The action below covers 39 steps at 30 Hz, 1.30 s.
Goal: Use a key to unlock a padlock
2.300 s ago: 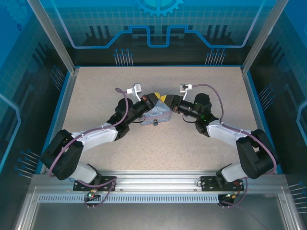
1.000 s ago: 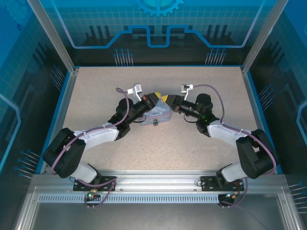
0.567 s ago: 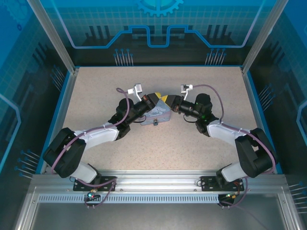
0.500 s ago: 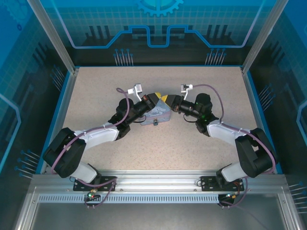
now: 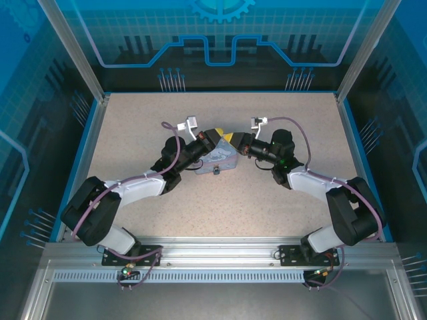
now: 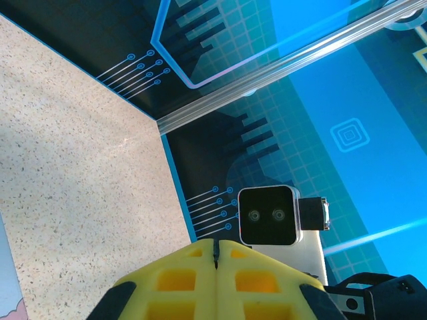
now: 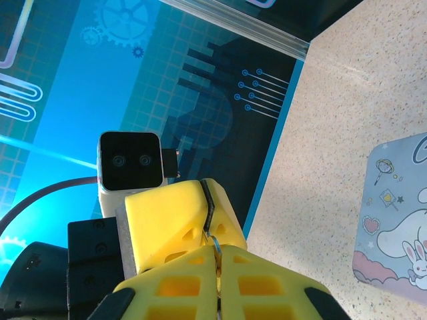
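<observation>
Table edges: the speckled table (image 5: 133,200) lies open between the arms and its left, far and right edges. Blue walls (image 5: 87,127) stand against those edges and a metal rail (image 5: 220,248) runs along the near one.
Centre: a pale blue tin (image 5: 223,160) lies mid-table, well apart from every edge. Both arms reach in over it from the near corners.
Padlock: the padlock (image 5: 215,171) is a small dark speck at the tin's near edge; touching or just beside, I cannot tell.
Left hand: the left hand (image 5: 218,133) has its yellow fingers pressed together above the tin's far part, tip to tip with the other.
Right hand: the right hand (image 5: 229,138) also has its fingers pressed together.
Key: too small to make out. A thin metal ring (image 7: 216,243) sits where the two hands meet.
Top view adds: padlock, table edges.
Right wrist view adds: the ring, the tin's cartoon lid.
Left wrist view adds: a far table corner, the other arm's camera (image 6: 268,215).
</observation>
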Tool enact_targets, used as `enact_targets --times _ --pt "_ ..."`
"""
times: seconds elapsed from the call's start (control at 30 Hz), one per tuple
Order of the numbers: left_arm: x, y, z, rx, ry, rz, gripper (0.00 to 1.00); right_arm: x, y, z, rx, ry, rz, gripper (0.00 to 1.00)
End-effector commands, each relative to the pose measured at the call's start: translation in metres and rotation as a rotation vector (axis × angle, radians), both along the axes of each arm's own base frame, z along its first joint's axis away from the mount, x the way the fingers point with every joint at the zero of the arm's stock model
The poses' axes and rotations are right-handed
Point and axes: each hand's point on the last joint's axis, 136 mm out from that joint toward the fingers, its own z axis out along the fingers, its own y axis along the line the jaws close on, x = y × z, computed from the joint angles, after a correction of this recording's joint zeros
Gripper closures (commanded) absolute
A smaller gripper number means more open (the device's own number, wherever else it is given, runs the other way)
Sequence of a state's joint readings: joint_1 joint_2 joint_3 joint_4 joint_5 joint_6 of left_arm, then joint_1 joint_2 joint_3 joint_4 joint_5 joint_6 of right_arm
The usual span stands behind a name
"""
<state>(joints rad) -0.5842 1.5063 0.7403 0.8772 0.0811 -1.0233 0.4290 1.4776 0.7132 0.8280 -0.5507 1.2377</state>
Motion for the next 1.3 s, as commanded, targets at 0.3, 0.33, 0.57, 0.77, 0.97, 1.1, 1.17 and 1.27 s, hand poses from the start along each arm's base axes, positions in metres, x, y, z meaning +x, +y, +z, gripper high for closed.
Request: enact_targets --times 0.3,0.33,0.57,0.77,0.97,1.1,1.17,1.27 --pt "0.000 -0.009 0.004 -0.012 -0.001 -0.047 1.00 0.003 -0.003 0.020 0.025 -0.061 0.009 0.88" --pt "0.000 -0.009 0.003 -0.011 0.002 -0.050 1.00 0.004 -0.003 0.020 0.026 -0.061 0.008 0.86" --pt "-0.001 -0.012 0.001 -0.010 0.011 -0.065 1.00 0.004 -0.003 0.022 0.027 -0.062 0.010 0.96" --pt "-0.001 -0.012 -0.002 -0.003 0.026 -0.069 1.00 0.000 -0.005 0.016 0.022 -0.062 0.017 1.00" --pt "0.003 -0.003 0.003 0.008 0.038 -0.032 0.50 -0.011 -0.013 -0.002 -0.011 -0.054 0.001 1.00" --pt "0.002 0.003 0.003 0.021 0.043 -0.014 0.37 -0.015 -0.018 -0.009 -0.016 -0.044 -0.008 1.00" --pt "0.001 0.003 0.002 0.019 0.051 -0.015 0.36 -0.015 -0.019 -0.010 -0.016 -0.037 -0.015 1.00" --pt "0.001 0.004 -0.003 0.008 0.065 -0.012 0.39 -0.014 -0.020 -0.009 -0.005 -0.029 -0.026 1.00"
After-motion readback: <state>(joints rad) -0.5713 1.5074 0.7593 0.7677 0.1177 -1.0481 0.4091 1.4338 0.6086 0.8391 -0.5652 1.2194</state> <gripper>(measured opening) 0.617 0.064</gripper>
